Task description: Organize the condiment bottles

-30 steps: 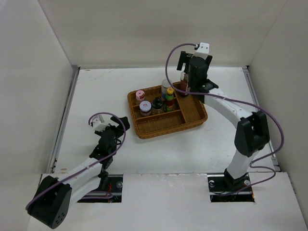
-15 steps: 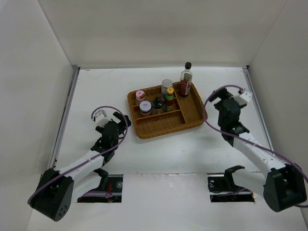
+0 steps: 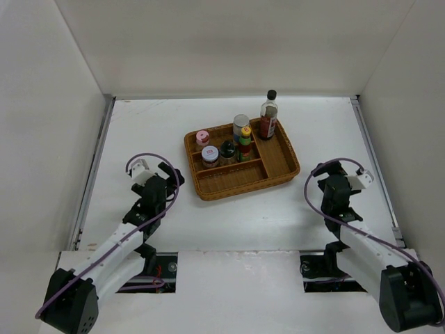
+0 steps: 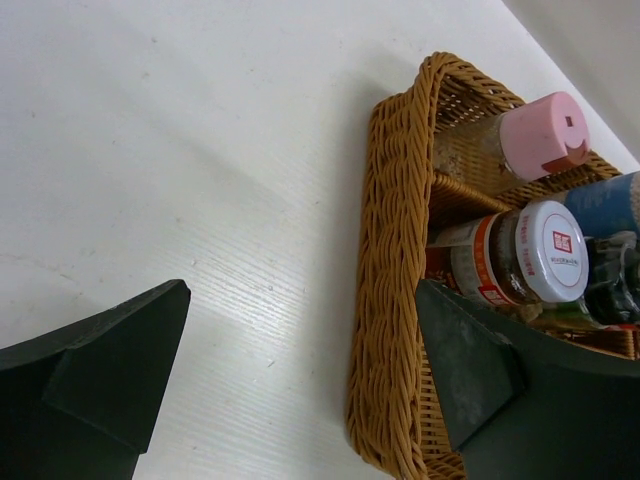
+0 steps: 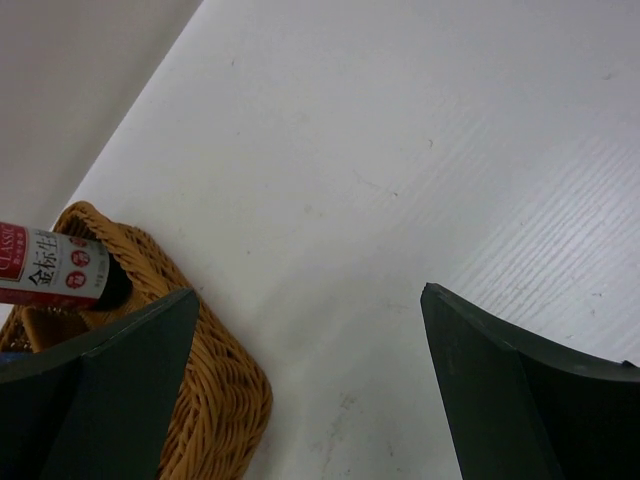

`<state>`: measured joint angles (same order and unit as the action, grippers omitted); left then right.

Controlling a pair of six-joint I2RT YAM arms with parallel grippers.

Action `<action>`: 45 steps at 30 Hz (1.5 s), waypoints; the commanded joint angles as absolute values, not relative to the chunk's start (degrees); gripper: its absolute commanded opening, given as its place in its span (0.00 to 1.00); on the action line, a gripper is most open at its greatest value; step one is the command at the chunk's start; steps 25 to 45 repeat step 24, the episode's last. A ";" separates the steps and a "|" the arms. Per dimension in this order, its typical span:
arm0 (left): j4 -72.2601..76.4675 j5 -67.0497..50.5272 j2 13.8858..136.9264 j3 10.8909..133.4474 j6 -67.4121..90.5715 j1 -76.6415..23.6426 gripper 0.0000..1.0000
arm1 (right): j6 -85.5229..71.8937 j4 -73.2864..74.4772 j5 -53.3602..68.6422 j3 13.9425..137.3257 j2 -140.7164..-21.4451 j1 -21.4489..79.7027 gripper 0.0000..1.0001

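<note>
The right arm has drawn back from the tray toward its own base, well clear of the tall sauce bottle it stood over a second ago; the left arm has shifted only slightly, and no bottle has changed place in the last half second. The right gripper is spread wide with nothing between its fingers; it hangs over bare table off the near right corner of the wicker tray. The left gripper is also wide apart and empty; it sits just off the tray's left rim, facing the jars.

All six containers stand upright in the tray, long axes vertical, caps pointing up. The sauce bottle, dark red with a black cap, stands at the far end of the right compartment, just beside the divider; it is the tallest and rises well above the rim. The other five crowd the far and middle left compartments; the pink-lidded jar is at the far left; the white-lidded jar is nearer, just beside it; the dark shaker stands right of that; the slim green bottle with its yellow cap comes next; the grey-capped jar stands behind it, near the sauce bottle across the divider.
</note>
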<state>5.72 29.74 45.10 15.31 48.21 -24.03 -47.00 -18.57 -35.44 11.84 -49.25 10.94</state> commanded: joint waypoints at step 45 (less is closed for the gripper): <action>3.08 28.74 46.23 20.91 47.64 -24.47 1.00 | -48.87 -26.37 -30.94 11.25 -48.78 10.94 1.00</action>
